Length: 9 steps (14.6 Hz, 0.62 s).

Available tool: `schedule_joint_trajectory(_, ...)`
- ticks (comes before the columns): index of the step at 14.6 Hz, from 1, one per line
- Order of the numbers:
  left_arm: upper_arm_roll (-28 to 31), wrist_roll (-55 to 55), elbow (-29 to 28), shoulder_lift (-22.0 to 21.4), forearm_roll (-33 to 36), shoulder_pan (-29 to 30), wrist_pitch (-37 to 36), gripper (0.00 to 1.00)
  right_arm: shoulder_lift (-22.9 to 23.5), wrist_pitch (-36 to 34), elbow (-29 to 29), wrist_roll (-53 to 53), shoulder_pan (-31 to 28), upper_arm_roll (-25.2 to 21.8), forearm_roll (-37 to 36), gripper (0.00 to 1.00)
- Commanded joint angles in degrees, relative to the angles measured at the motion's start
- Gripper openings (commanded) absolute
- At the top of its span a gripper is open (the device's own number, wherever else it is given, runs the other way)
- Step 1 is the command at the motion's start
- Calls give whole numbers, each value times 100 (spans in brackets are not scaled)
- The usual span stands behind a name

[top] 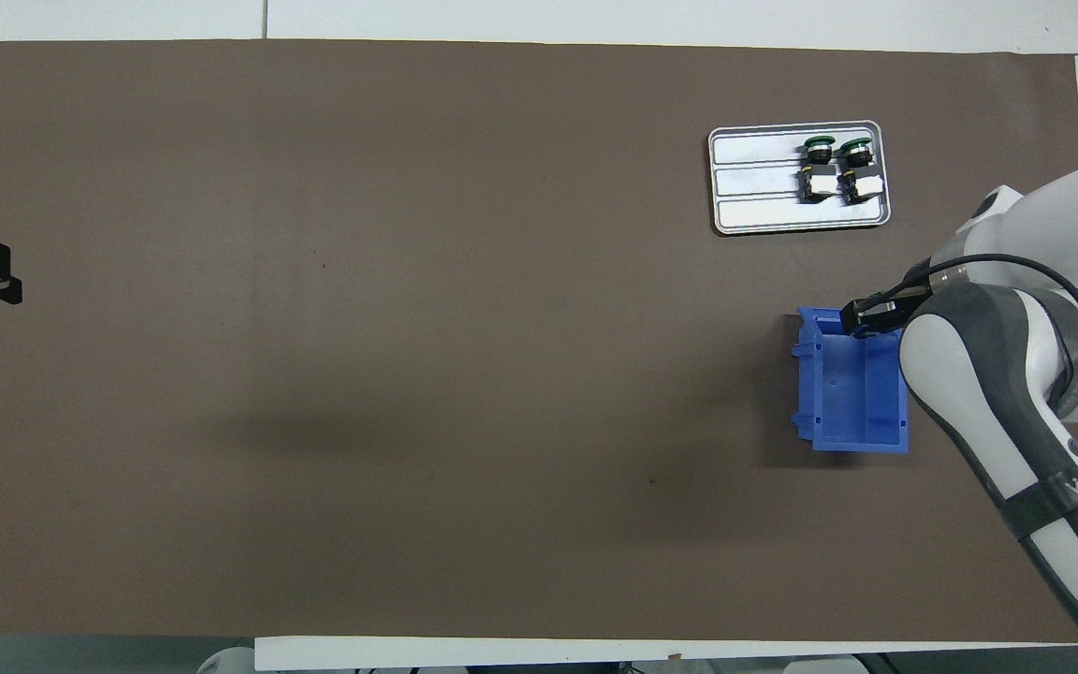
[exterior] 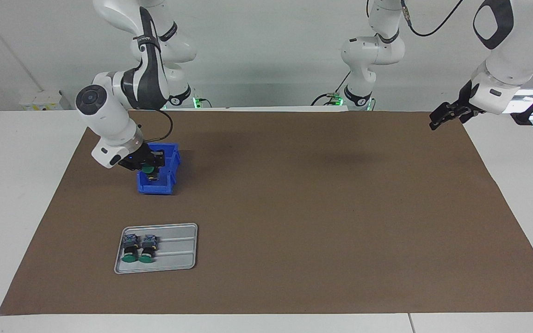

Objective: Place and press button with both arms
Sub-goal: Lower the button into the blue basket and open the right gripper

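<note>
The right gripper (exterior: 151, 172) reaches into the blue bin (exterior: 167, 185), apparently clamped on a green-capped button (exterior: 149, 169), while two more buttons (exterior: 139, 248) lie in the grey tray (exterior: 178, 249) farther from the robots, and the left gripper (exterior: 442, 116) waits raised, its fingers unreadable.

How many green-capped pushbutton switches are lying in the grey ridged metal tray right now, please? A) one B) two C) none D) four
B: two green-capped buttons lie side by side at one end of the grey ridged tray, while the right gripper is at the blue plastic bin with a green cap showing under it.
</note>
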Motion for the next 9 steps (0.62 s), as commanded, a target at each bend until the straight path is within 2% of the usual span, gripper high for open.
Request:
schedule_joint_trajectory(1, -385, -13, 28, -47, -9, 347, 13, 100, -318, 528, -605, -67, -28, 74, 4, 1)
schedule_joint_trajectory(5, -464, -4, -15, -65, -9, 400, -22, 100, -371, 600, -782, -84, -36, 74, -14, 1)
schedule_joint_trajectory(8, -570, -13, -42, -56, -9, 584, -22, 100, -362, 600, -879, -75, -36, 74, -23, 10)
schedule_joint_trajectory(9, -570, -13, -42, -56, -1, 628, -57, 100, -362, 582, -879, -67, -36, 74, -110, 16)
